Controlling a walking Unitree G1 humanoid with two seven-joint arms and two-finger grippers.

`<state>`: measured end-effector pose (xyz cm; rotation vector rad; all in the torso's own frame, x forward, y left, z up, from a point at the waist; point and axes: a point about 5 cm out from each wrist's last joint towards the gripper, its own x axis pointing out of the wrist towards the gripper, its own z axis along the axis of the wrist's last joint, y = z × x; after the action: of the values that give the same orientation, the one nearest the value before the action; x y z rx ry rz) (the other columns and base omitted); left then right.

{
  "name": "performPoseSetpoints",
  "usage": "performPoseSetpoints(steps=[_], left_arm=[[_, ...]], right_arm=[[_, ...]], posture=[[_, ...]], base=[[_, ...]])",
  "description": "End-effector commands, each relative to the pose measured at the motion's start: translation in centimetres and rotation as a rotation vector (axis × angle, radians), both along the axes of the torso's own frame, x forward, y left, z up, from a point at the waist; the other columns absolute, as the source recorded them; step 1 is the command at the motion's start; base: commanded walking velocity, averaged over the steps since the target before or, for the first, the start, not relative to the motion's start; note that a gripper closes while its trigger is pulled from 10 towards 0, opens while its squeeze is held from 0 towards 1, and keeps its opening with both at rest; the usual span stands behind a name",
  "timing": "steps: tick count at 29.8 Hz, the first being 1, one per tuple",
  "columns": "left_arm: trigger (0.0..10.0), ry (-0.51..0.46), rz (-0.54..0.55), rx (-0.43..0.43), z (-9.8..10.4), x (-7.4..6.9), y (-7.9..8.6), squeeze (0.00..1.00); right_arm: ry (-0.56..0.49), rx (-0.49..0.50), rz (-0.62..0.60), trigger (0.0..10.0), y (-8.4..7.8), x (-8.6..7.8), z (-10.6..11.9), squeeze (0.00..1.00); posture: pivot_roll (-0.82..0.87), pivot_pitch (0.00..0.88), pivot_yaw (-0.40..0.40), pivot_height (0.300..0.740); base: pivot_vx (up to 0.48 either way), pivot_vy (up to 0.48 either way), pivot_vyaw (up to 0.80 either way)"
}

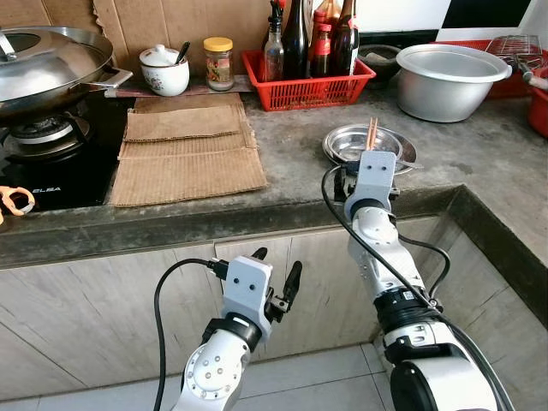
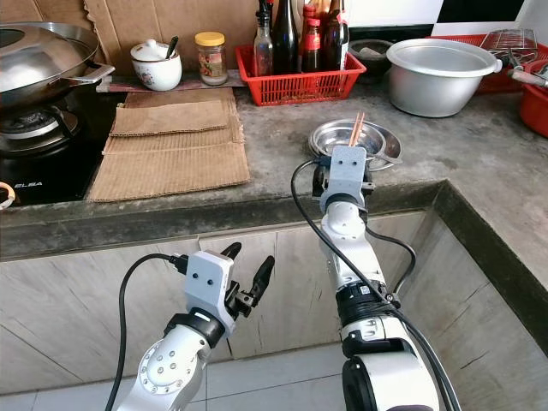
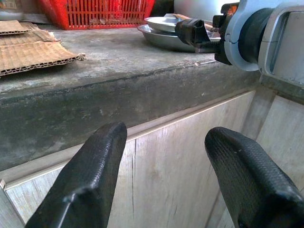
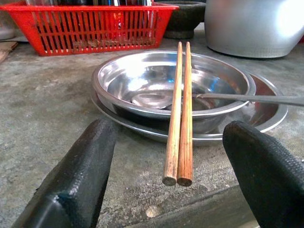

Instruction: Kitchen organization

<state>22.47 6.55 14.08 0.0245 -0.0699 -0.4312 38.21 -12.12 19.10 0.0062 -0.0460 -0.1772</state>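
Note:
A pair of wooden chopsticks (image 4: 180,109) lies across the rim of a steel bowl (image 4: 142,78), near ends jutting toward the counter edge. The bowl sits on a steel plate (image 4: 268,114) and holds a spoon (image 4: 247,98). My right gripper (image 4: 169,130) is open at the counter edge, one finger on each side of the chopsticks' near ends, touching neither. From the head, the chopsticks (image 1: 372,130) stick up just beyond that wrist. My left gripper (image 1: 276,265) is open and empty at about the height of the counter top, in front of the cabinet door.
A red basket of bottles (image 1: 308,86) and a large metal pot (image 1: 445,81) stand behind the bowl. Cardboard sheets (image 1: 184,150) lie left of it, beside a gas stove with a wok (image 1: 43,64). A white jar (image 1: 164,73) and a glass jar (image 1: 219,62) stand at the back.

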Motion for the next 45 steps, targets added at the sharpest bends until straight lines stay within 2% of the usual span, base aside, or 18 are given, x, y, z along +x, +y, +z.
performPoseSetpoints(steps=[1,4,5,6,7,8,31,36,38,39,40,41,44,45], left_arm=[[10.0,-0.015,-0.003,-0.011,0.5,-0.1,-0.1,0.0],[10.0,-0.014,-0.002,-0.01,0.4,-0.1,-0.1,0.0],[10.0,-0.014,-0.001,-0.01,0.4,-0.1,0.0,0.0],[10.0,-0.013,0.0,-0.01,0.4,-0.1,0.0,0.0],[10.0,-0.013,0.001,-0.01,0.4,-0.1,0.0,0.0],[10.0,-0.013,0.001,-0.01,0.4,-0.1,0.0,0.0],[10.0,-0.011,-0.006,-0.007,0.3,0.0,-0.2,0.0],[10.0,-0.01,-0.005,-0.005,0.2,0.0,-0.1,0.0],[10.0,-0.01,-0.001,-0.002,0.1,0.1,0.0,0.0],[10.0,-0.01,0.0,-0.001,0.1,0.1,0.0,0.0],[10.0,-0.01,0.0,0.0,0.1,0.2,0.0,0.0],[10.0,-0.011,0.001,0.0,0.1,0.2,0.0,0.0],[10.0,-0.012,0.005,0.005,-0.1,0.4,0.2,0.0],[10.0,-0.012,0.005,0.005,-0.1,0.4,0.2,0.0]], right_arm=[[-0.022,-0.002,-0.007,10.0,-0.1,0.2,0.6,0.0],[-0.022,-0.003,-0.007,10.0,-0.1,0.3,0.6,0.0],[-0.022,-0.003,-0.007,7.7,-0.1,0.3,0.6,0.0],[-0.022,-0.003,-0.007,4.5,-0.1,0.3,0.6,0.0],[-0.022,-0.004,-0.007,4.5,-0.1,0.3,0.6,0.0],[-0.023,-0.001,-0.009,0.0,-0.2,0.3,0.6,0.0],[-0.045,0.009,-0.009,0.0,-0.2,0.3,1.0,0.0],[-0.105,0.049,0.035,0.0,0.5,0.0,1.9,0.0],[-0.172,0.048,0.082,7.3,1.1,-0.7,2.7,0.0],[-0.189,0.048,0.092,9.0,1.3,-1.0,2.9,0.0],[-0.198,0.048,0.098,9.0,1.3,-1.1,3.0,0.0],[-0.218,0.043,0.11,10.0,1.4,-1.5,3.2,0.0],[-0.265,0.027,0.14,10.0,1.1,-3.4,3.4,0.0],[-0.265,0.027,0.14,10.0,1.1,-3.4,3.4,0.0]], posture=[[0.15,0.096,-0.059,0.74],[0.15,0.097,-0.063,0.74],[0.15,0.096,-0.061,0.74],[0.15,0.096,-0.061,0.74],[0.15,0.096,-0.061,0.74],[0.15,0.096,-0.061,0.74],[0.15,0.083,-0.057,0.74],[0.15,0.075,-0.055,0.74],[0.15,0.067,-0.054,0.74],[0.15,0.067,-0.054,0.74],[0.15,0.067,-0.054,0.74],[0.15,0.061,-0.055,0.74],[0.14,0.046,-0.052,0.74],[0.14,0.046,-0.052,0.74]], base=[[0.0,0.0,0.0],[0.0,0.0,0.0],[0.0,0.0,0.0],[0.0,0.0,0.0],[0.0,0.0,0.0],[0.0,0.0,0.0],[0.0,0.0,0.0],[0.0,0.0,0.0],[0.0,0.0,0.0],[0.0,0.0,0.0],[0.0,0.0,0.0],[0.0,0.0,0.0],[0.0,0.0,0.0],[0.0,0.0,0.0]])
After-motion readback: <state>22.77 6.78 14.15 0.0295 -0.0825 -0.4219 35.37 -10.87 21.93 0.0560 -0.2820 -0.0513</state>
